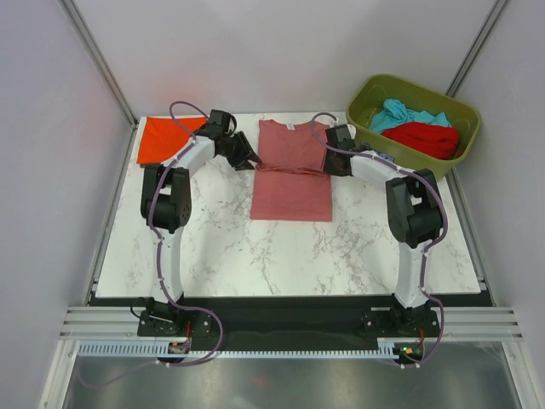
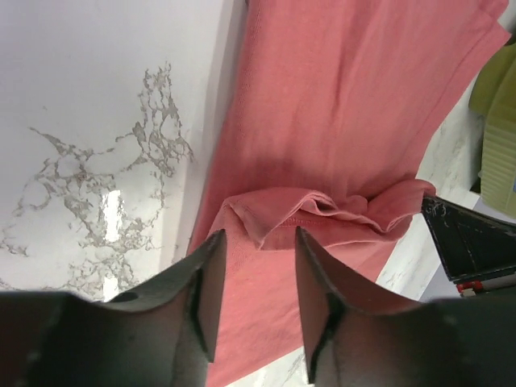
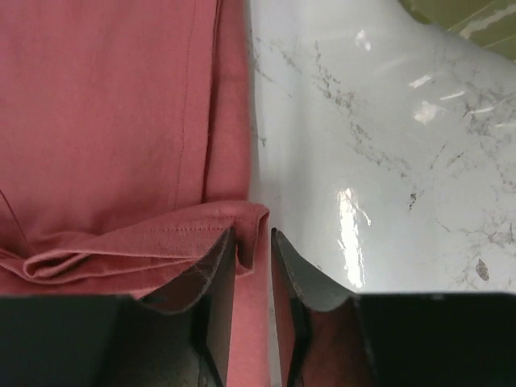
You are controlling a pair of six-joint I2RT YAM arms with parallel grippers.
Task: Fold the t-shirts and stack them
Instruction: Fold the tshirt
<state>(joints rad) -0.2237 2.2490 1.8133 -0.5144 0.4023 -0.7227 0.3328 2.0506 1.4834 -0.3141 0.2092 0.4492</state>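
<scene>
Marble counter (image 1: 213, 247), pale walls around. Dusty pink t-shirt (image 1: 291, 183) lies flat at mid-counter, a crosswise fold ridged across it. Olive bin (image 1: 375, 94) far right. Orange-red t-shirt (image 1: 162, 141) folded far left. Left pincer (image 2: 258, 234) open over the ridge, gripping nothing. Right pincer (image 3: 252, 238) narrowly parted at the fold's corner; pinched or freed, cannot tell. Likely step: releasing a fold. Next: lift clear without dragging cloth.

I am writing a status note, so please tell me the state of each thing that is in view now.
Bin: upright, holds two shirts.
Teal shirt: crumpled in the bin.
Red shirt: crumpled in the bin.
Orange shirt: folded, lying flat.
Pink shirt: laid flat, partly folded, bunched fold across its middle.
Left gripper: open, over the fold.
Right gripper: slightly open at the fold's edge.
</scene>
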